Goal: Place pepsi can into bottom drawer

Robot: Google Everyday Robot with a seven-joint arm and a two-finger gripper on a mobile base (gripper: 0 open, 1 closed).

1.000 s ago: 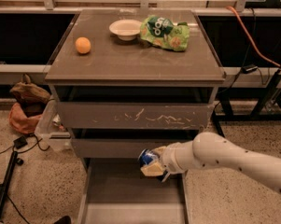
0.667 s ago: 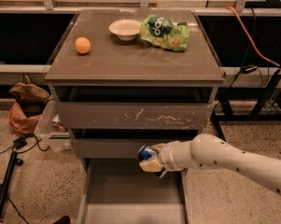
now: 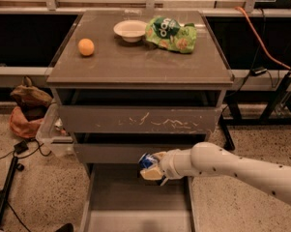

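Camera view: tool (image 3: 153,168) grips pepsi can (image 3: 146,160) above bottom drawer (image 3: 135,206); middle drawer (image 3: 109,153) behind.

Your gripper (image 3: 152,170), clamped round the pepsi can (image 3: 146,160), hangs over the open bottom drawer (image 3: 135,206), whose floor lies bare beneath you. The middle drawer front (image 3: 106,153) stands close behind, with thin walls either side.

The single white arm (image 3: 232,166) comes in from the near right and stretches leftward almost level, rising slightly toward its wrist. Its thick forearm narrows into a pale collar just behind the gripper (image 3: 152,168). The gripper sits low and near, about mid-scene, pointing left, with its beige jaws closed around the pepsi can (image 3: 146,160), which tilts at their tip.
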